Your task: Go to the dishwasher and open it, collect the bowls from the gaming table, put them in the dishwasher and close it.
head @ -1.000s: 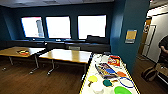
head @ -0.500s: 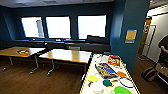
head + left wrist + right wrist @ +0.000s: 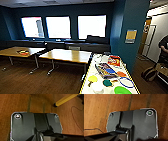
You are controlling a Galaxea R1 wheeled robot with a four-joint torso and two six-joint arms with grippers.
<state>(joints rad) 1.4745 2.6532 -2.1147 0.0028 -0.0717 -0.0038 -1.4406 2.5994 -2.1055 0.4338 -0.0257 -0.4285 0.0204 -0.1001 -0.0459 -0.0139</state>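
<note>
The gaming table (image 3: pixel 88 75), long and narrow with a white top and yellow edge, runs from the lower right of the head view toward the teal pillar. On its near end sit the bowls: a yellow one (image 3: pixel 92 78), a white one (image 3: pixel 97 86), a teal one (image 3: pixel 107 82), an orange one (image 3: pixel 121 74) and a large bright green one (image 3: pixel 121 90). A thin blue ring (image 3: pixel 126 82) lies beside them. Both wrist views look down on wood floor past the robot's own dark plate. The dishwasher is out of view.
Two wood-topped tables (image 3: pixel 67 55) (image 3: pixel 17 51) stand left of the gaming table, before a dark bench under three bright windows. A teal pillar (image 3: pixel 130 37) rises at the far end. A person (image 3: pixel 163 50) stands at the right edge. A yellow bar (image 3: pixel 65 99) crosses the floor.
The head view is unchanged; nothing on the gaming table has moved.
</note>
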